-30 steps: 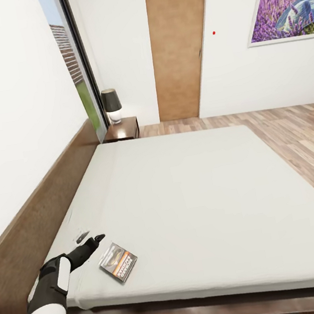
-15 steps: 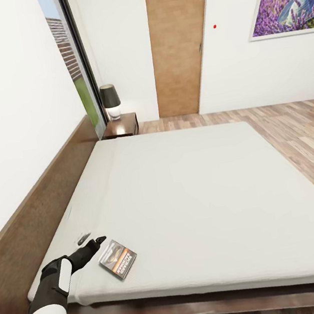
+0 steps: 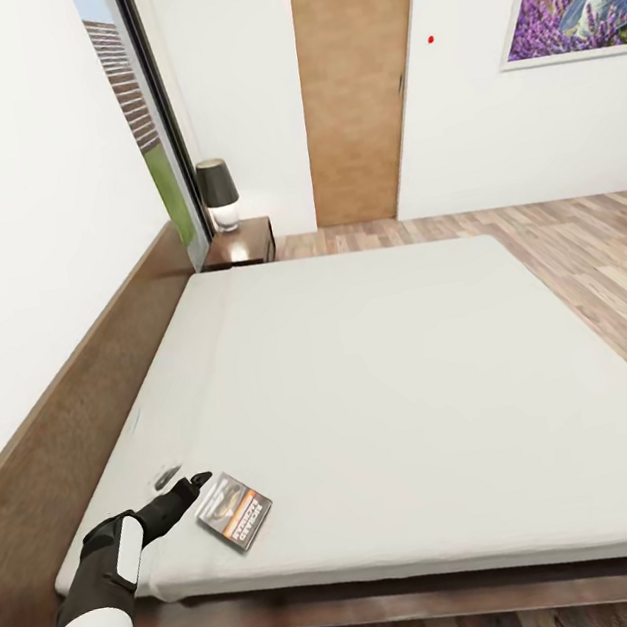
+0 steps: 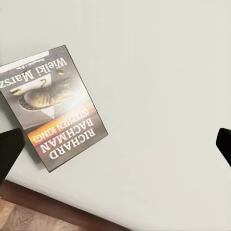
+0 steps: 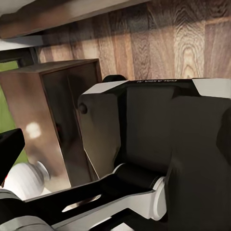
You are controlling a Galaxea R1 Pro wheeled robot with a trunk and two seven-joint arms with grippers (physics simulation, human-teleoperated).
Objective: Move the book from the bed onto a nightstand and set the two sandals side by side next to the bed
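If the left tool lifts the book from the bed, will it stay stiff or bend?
The book looks a thin paperback, so it probably flexes when held by one edge. It lies flat on the soft bed, so sliding a finger underneath may be hard. Probably light.

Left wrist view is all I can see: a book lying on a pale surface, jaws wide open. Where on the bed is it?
Observer: The book lies near the bed's closest corner, on the headboard side.
Operator: Any nightstand in sight?
Observer: Yes, one nightstand stands at the bed's far side, along the headboard wall, with a lamp on it.
Operator: How do the left jaws sit in the head view?
Observer: They are just beside the book, on its headboard side, well above the mattress and not gripping it.
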